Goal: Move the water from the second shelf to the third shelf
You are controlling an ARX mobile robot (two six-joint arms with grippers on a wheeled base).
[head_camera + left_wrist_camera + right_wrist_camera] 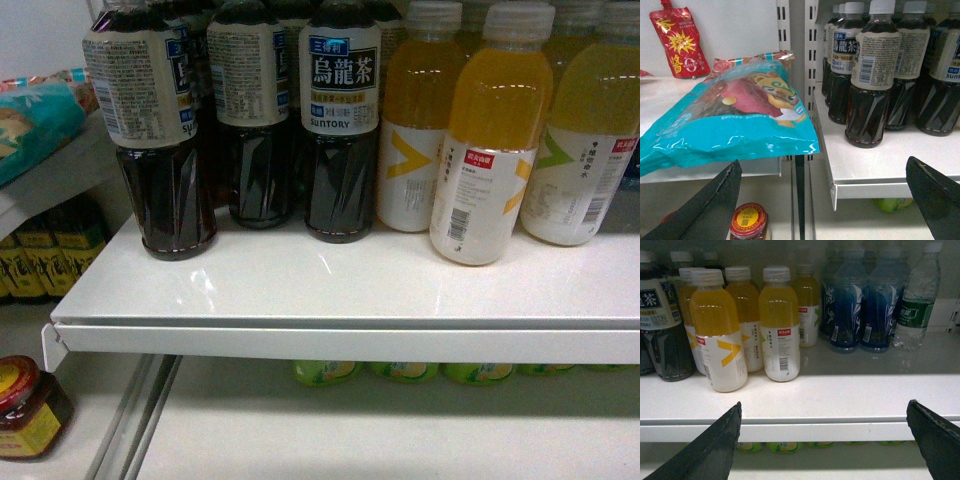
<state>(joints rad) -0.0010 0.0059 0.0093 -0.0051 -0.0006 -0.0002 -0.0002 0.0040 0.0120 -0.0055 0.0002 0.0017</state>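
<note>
Shelf (840,390): white, front strip bare ahead of the bottle rows; we see open room along its front edge. Water (916,300): clear ribbed bottle, white cap, dark green label, upright at the shelf's back right, just beside the blue bottles (865,305). Orange drinks (740,325) stand toward the front left. Left gripper (825,200) and right gripper (825,440): jaws wide apart, holding nothing, both before the shelf edge.

White metal shelf (340,300), slotted uprights (810,45)
</note>
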